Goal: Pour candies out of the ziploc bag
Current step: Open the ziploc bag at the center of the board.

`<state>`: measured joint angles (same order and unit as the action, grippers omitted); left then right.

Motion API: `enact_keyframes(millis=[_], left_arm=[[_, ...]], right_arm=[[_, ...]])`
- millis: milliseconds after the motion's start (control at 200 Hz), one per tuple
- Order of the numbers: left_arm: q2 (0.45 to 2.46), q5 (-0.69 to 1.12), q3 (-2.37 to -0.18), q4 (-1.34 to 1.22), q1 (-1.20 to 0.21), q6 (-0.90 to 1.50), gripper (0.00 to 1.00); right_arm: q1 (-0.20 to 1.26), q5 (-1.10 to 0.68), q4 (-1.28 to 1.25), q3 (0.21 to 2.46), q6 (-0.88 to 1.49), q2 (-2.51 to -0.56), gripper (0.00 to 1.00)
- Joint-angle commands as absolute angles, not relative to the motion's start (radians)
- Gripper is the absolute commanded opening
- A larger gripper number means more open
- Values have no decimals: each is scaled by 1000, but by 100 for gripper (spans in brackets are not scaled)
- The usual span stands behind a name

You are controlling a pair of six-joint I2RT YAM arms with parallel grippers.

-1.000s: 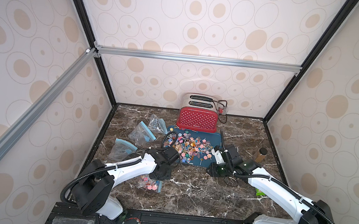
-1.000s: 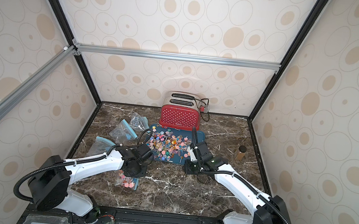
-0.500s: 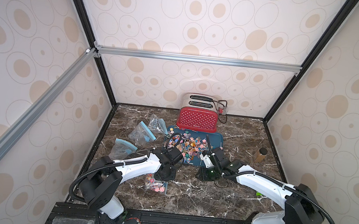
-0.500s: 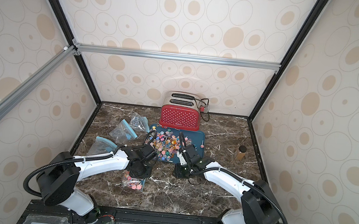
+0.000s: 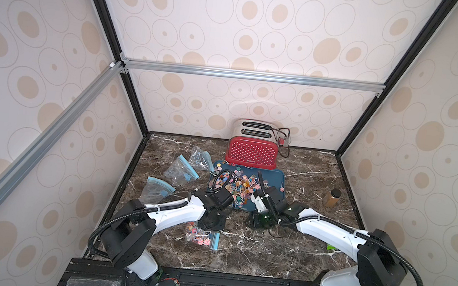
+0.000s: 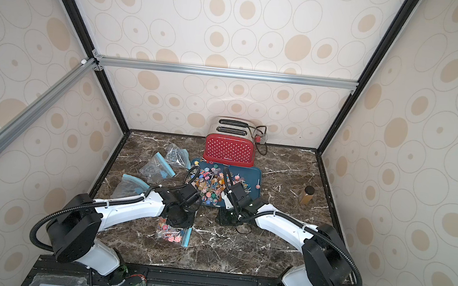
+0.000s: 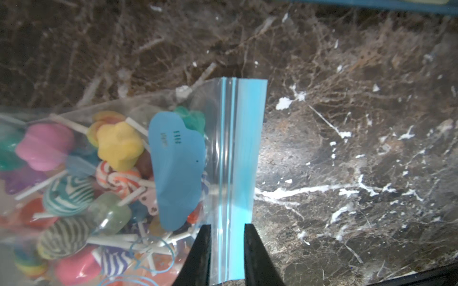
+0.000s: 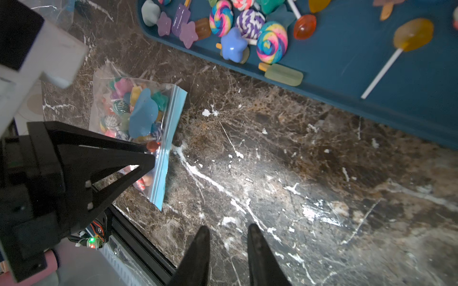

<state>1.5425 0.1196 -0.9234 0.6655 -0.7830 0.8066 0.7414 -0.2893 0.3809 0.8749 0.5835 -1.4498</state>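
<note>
Nearest to us, on the near side of the tray point(image 5: 275, 176) and apart from it, the ziploc bag point(image 5: 203, 235) lies flat on the marble table point(image 8: 297, 173). It is packed with candies point(image 7: 119, 146): pink, yellow, striped and swirled heads on thin white sticks, partly behind a blue label. The left gripper point(image 7: 227, 226) stands over the bag's blue zip strip point(image 7: 238, 148). Its two fingers point(image 7: 202, 247) are a little parted, one on each side of the strip. Whether they touch the plastic we cannot tell from the wrist view.

The right gripper point(image 8: 229, 229) hovers just off the tray's near edge, beside the bag's zip end. Its fingers are spread with only bare marble between them, and it holds nothing.

On the tray itself we see a heap of loose candies point(image 5: 239, 185), thickest toward its left half, with one pink lollipop alone near its right edge. Left of the tray lie three clear bags point(image 5: 181, 170) with blue zips, crumpled on the marble. Right of the tray, well apart, a small bottle point(image 5: 331, 197) of amber liquid stands upright. Just behind the tray sits a red dotted toaster point(image 5: 251, 150).
</note>
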Motion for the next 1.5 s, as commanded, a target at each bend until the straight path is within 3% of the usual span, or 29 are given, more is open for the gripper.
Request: enact_keyframes(millis=[0,276,391,526,1103,1499], left_arm=[[1547,130,-922,665,-787,792,25],[1569,144,-926,655,-792,796,26],[1581,148,-941,659,-805,802,43],[1609,80,-980,726,-833,831,46],[1674,-20,-1023,826,-891,885,39],[1687,-29,-1022,824,-903,885,22]], right_arm=[[748,-274,397,884,592,-1429,30],[748,-265,405,878,592,-1416,30],[747,-261,408,880,589,-1416,30],[747,-243,419,879,584,-1409,30],[746,-196,456,876,573,-1365,30],[747,-191,459,865,573,-1351,29]])
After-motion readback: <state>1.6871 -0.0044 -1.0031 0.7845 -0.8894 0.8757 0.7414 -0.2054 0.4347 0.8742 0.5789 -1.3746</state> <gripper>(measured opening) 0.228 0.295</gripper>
